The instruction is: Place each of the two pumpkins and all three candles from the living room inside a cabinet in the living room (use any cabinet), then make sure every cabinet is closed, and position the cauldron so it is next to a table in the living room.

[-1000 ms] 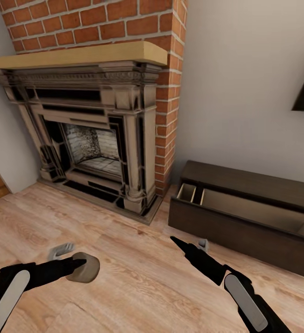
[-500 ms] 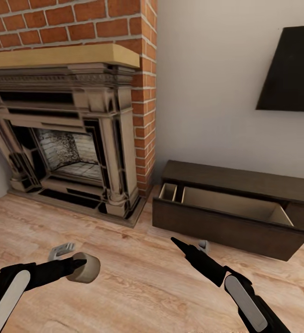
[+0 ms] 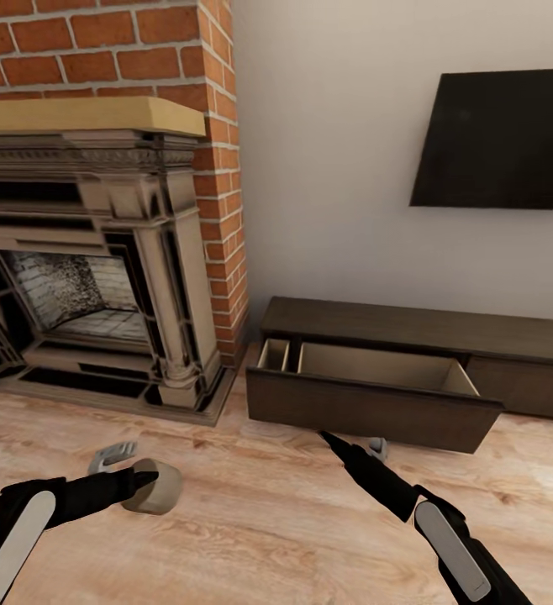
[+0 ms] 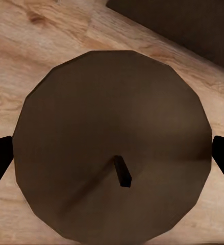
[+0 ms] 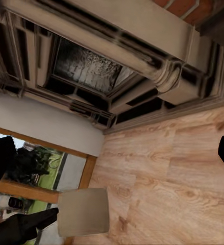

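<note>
Left end effector point(image 3: 123, 479) apparently around candle point(image 3: 154, 486).

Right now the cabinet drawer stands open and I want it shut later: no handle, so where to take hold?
Take the drawer front by its top edge, coming from above: the face is plain and handle-less, and the pulled-out beige inside leaves that lip free. The open right gripper is nearest; the left gripper holds a candle.
</note>
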You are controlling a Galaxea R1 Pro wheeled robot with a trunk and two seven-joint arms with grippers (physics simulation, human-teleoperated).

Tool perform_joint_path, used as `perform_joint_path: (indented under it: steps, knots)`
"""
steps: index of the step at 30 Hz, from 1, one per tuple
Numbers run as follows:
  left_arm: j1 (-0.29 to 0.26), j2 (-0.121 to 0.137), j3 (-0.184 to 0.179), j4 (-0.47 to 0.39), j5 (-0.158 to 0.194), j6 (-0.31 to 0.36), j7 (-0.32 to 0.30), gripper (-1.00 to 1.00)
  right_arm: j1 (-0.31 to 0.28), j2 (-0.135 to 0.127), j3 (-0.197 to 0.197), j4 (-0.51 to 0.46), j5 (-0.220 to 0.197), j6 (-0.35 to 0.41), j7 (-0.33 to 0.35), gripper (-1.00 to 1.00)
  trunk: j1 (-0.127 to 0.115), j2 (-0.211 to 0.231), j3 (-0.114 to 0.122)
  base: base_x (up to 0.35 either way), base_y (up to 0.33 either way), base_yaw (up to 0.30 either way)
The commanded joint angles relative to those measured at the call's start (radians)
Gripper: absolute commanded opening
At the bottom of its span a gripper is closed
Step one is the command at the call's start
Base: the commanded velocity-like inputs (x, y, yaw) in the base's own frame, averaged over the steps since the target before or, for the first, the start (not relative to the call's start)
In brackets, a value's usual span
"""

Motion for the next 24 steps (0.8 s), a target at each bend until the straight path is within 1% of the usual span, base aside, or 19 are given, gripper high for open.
perform_joint_path:
  steps: [1,5,7,10,15,18,24]
  knots:
    - [0.000,0.000,0.001,-0.001,0.004,0.005,-0.003,-1.00,-0.001,-0.001,0.001,0.003,-0.009,0.005,0.000,1.00,-0.004,0.007,0.003,0.000,0.000,-0.278]
    - [0.000,0.000,0.001,-0.001,0.004,0.005,-0.003,-1.00,-0.001,-0.001,-0.013,0.006,-0.009,0.006,0.000,1.00,-0.019,0.035,0.018,0.000,0.000,-0.278]
    - [0.000,0.000,0.001,-0.001,0.004,0.005,-0.003,-1.00,-0.001,-0.002,-0.028,0.007,-0.010,0.007,0.001,1.00,-0.027,0.049,0.026,0.000,0.000,-0.277]
    - [0.000,0.000,0.001,-0.001,0.004,0.005,-0.003,-1.00,-0.001,-0.002,-0.034,0.010,-0.012,0.008,0.001,1.00,-0.039,0.070,0.037,0.000,0.000,-0.177]
    - [0.000,0.000,0.001,-0.001,0.004,0.005,-0.003,-1.00,-0.001,-0.002,-0.036,0.033,-0.052,0.008,0.001,1.00,-0.058,0.105,0.053,0.000,0.000,-0.061]
    - [0.000,0.000,0.001,-0.001,0.004,0.005,-0.003,-1.00,-0.001,-0.002,-0.036,0.051,-0.061,0.008,0.001,1.00,-0.069,0.126,0.062,0.000,0.000,-0.174]
    - [0.000,0.000,0.001,-0.001,0.004,0.005,-0.003,-1.00,-0.001,-0.002,-0.037,0.060,-0.065,0.008,0.001,1.00,-0.069,0.126,0.062,0.000,0.000,-0.258]
